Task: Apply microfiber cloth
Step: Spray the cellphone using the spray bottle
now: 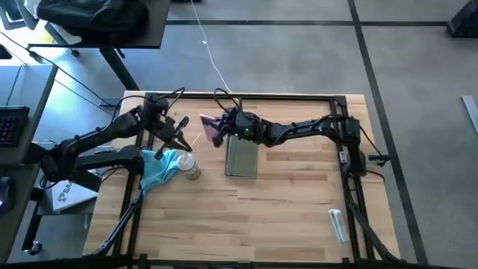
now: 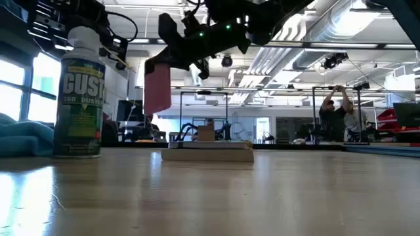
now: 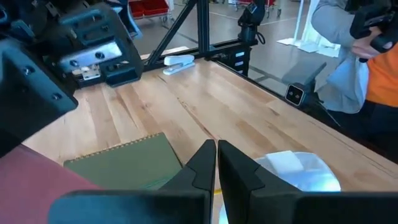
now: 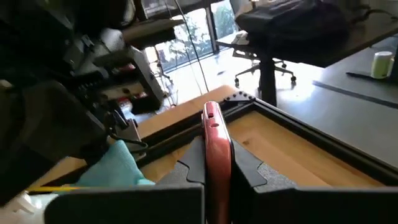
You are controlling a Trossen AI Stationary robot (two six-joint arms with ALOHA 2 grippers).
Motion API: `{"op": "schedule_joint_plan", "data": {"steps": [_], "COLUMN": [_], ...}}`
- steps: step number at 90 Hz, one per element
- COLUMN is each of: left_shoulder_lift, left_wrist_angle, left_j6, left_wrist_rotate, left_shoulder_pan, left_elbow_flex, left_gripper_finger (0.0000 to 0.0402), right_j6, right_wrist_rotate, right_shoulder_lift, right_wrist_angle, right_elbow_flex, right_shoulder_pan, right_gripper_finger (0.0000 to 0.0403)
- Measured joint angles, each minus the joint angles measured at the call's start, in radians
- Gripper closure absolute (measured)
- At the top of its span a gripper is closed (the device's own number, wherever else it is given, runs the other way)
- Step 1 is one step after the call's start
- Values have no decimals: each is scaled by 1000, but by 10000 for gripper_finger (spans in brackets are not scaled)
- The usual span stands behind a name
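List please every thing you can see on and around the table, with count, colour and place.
cloth: one, light blue, crumpled on the table's left side
can: one, white with green label, upright beside the cloth
notebook: one, grey-green, flat at table centre
phone: one, pink, held above the table
stapler: one, white, near the table's right front
people: several, in the room behind
left end effector: shut, empty, above the can
right end effector: shut on the phone, above the notebook's far end

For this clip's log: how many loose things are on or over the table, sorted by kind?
Cloths: 1, the blue cloth
Cans: 1, the duster can
Phones: 1, the pink phone, held up by the right hand
Notebooks: 1, the green notebook
Staplers: 1, the white stapler
Total: 5
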Motion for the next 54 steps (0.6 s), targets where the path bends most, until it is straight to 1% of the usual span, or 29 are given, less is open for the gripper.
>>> {"op": "schedule_joint_plan", "data": {"steps": [30, 35, 47, 54], "left_shoulder_lift": [2, 2, 2, 2], "left_wrist_angle": [-4, -4, -5, -5], "left_j6": [3, 2, -1, -1], "left_wrist_rotate": [-7, -7, -8, -8], "left_shoulder_pan": [0, 0, 0, 0], "left_elbow_flex": [-1, -1, -2, -2], "left_gripper_finger": [402, 402, 402, 402], "right_j6": [-19, -19, 5, -4], "right_wrist_rotate": [-2, -2, -2, 2], "right_shoulder_lift": [2, 2, 1, 1], "right_wrist_angle": [99, 84, -15, -17], "right_elbow_flex": [1, 1, 1, 1], "right_shoulder_pan": [1, 1, 6, 9], "right_gripper_finger": [402, 402, 402, 402]}}
